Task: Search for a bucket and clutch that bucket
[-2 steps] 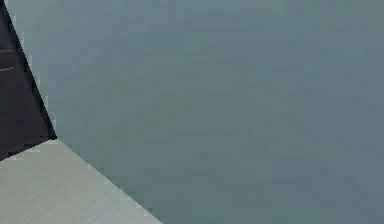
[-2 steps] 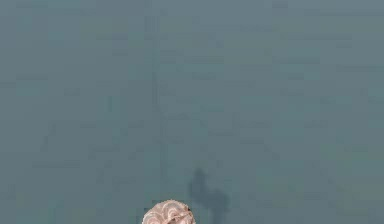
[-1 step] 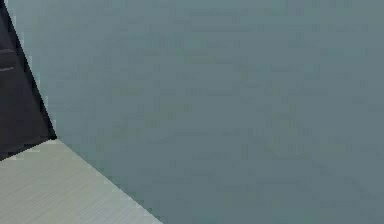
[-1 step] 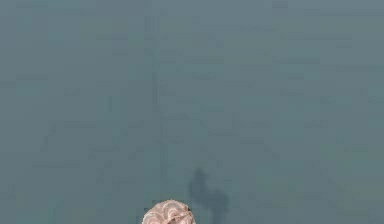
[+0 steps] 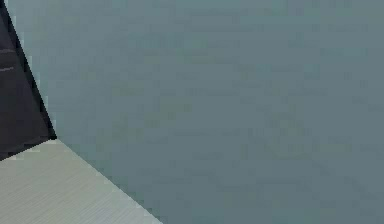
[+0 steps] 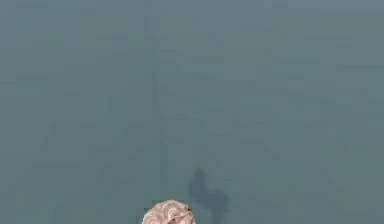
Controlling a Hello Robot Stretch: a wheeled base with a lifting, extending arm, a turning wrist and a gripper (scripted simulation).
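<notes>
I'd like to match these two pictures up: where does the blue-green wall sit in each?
Forward view: the wall takes the upper and right parts, above the pale floor, with a dark surface at the left edge.
Arm side view: the wall runs from edge to edge, behind a pale rounded thing at the bottom edge.
Shared landmark: the wall itself, the same plain blue-green in both.

Plain grey-teal wall (image 5: 230,100) close ahead, spreading from the right edge well over to the left. Pale, finely ribbed floor (image 5: 60,190) in the near left corner, meeting the wall along a slanting line. Dark panel (image 5: 18,90) at far left. In the arm side view, a teal side wall (image 6: 260,90) with a dark shadow patch low, right of middle, and a faint upright seam (image 6: 153,90) left of middle.
</notes>
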